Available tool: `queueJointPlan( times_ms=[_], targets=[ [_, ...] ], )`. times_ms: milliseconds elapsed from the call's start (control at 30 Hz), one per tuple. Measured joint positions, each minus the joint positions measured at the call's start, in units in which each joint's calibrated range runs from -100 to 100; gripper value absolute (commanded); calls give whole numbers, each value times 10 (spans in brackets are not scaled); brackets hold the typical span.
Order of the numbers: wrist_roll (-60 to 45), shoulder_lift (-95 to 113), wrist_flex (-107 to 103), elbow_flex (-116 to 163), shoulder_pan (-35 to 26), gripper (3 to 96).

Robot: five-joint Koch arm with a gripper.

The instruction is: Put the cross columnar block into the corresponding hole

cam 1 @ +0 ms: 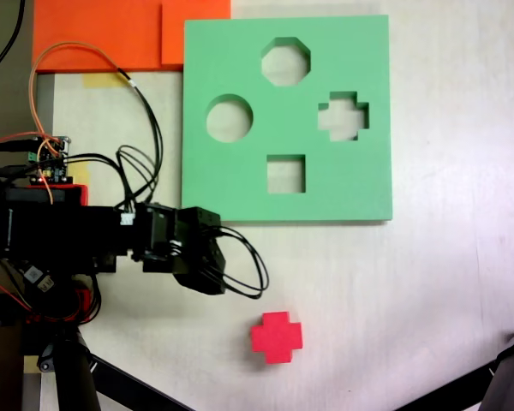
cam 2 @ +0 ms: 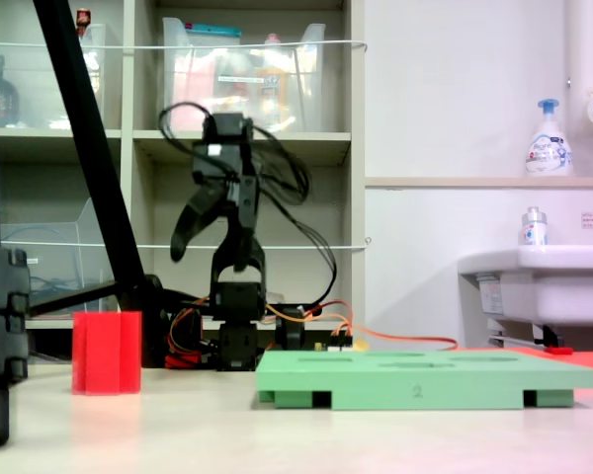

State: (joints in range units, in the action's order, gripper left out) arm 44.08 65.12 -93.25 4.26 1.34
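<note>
First exterior view: overhead, straight down, arm base at 9 o'clock. Second exterior view: table-level, close, horizontal, facing shelves and sink. Both exterior views share the green board (cam 1: 240, 184) (cam 2: 425, 380), red block (cam 1: 276, 336) (cam 2: 107, 353), gripper (cam 1: 207, 257) (cam 2: 208, 222).

Cross columnar block (cam 1: 276, 336): matt red foam, faintly grainy. Green board (cam 1: 240, 184): matt foam, smooth top, cleanly cut holes. Table (cam 1: 445, 291): pale, smooth, slight sheen. Gripper (cam 2: 200, 219): black plastic, dull gloss. Orange sheet (cam 1: 94, 34): matt.
</note>
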Motion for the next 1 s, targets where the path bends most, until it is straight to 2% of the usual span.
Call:
queueJointPlan(
  times_ms=[100,133,267,367,733,1000],
  targets=[
    [1,-86,-31,-53,9,479],
    [0,-112,-33,-62,13,517],
    [-11,-200,-34,-138,34,746],
    [-16,-250,-34,-145,47,885],
    [-39,-549,-34,-289,67,897],
    [-49,-636,-34,-317,72,894]
  ],
)
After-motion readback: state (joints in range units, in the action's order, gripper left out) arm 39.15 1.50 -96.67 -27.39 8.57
